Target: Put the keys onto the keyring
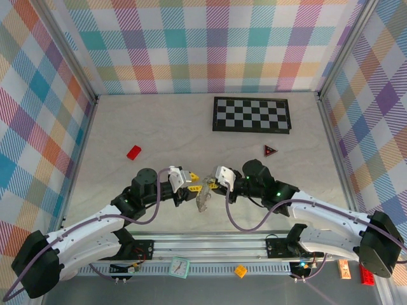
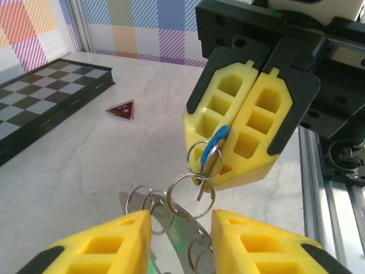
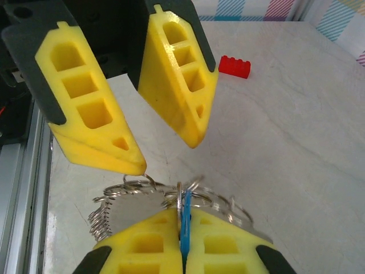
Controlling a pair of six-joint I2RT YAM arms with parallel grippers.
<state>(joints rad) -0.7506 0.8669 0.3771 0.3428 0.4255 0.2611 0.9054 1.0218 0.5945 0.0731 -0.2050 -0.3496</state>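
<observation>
Inside checked walls, on a pale table (image 1: 165, 133), the two arms meet tip to tip near the middle. The right gripper (image 3: 182, 212) is clamped shut on the blue key (image 2: 215, 142), held edge-on between its yellow pads. The keyring (image 2: 191, 194), a bunch of silvery rings, dangles from that key at six o'clock, above the table. The left gripper (image 3: 166, 154) stands parted just over the rings, with nothing pinched between its fingers. So, as I judge it, the whole bunch hangs from one thin grip. If the key twists or slides between the pads, everything drops. If the left fingers close in without lining up, they could knock the swinging rings or seize the wrong loop. I can only partly make out the green key. Farther out lie a red block (image 3: 234, 66) at ten o'clock, a red triangle (image 2: 121, 108) at two and a chequered board (image 1: 251, 114) at one.
</observation>
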